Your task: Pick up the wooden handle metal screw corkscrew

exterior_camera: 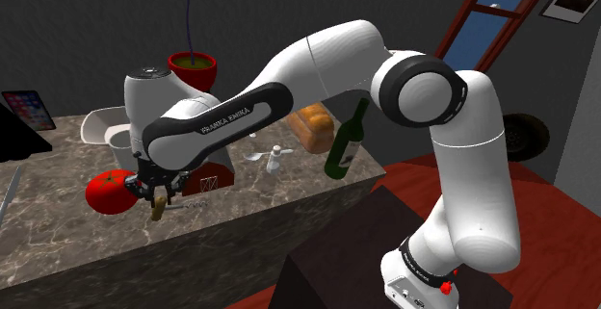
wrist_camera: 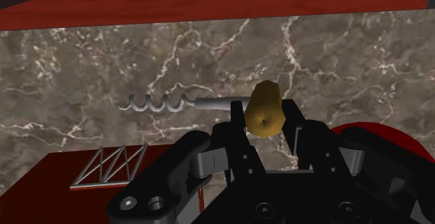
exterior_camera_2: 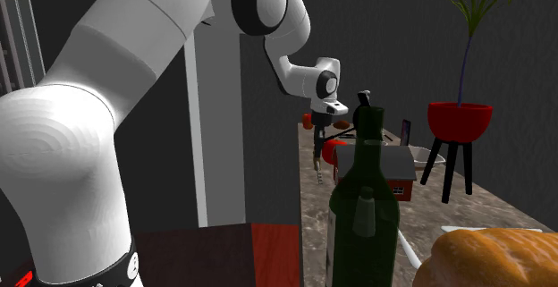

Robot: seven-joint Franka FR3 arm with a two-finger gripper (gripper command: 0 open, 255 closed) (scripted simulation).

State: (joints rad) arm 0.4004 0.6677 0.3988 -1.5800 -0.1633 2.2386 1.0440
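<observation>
The corkscrew (wrist_camera: 209, 104) has a tan wooden handle (wrist_camera: 265, 111) and a grey metal spiral (wrist_camera: 157, 105). My gripper (wrist_camera: 266, 114) is shut on the handle, and the spiral sticks out sideways past the fingers. In the shoulder view the gripper (exterior_camera: 154, 197) hangs just above the marble counter (exterior_camera: 58, 220) near its front edge, with the handle (exterior_camera: 158, 208) poking out below it. In the second exterior view the corkscrew (exterior_camera_2: 319, 171) dangles under the gripper (exterior_camera_2: 318, 154), off the counter top.
A red round object (exterior_camera: 109, 193) lies right beside the gripper, and a red box (exterior_camera: 210, 176) stands just behind it. Farther along the counter are a small white bottle (exterior_camera: 274, 161), a green wine bottle (exterior_camera: 345, 143) and a bread loaf (exterior_camera: 313, 124). A white container (exterior_camera: 101, 124) sits at the back.
</observation>
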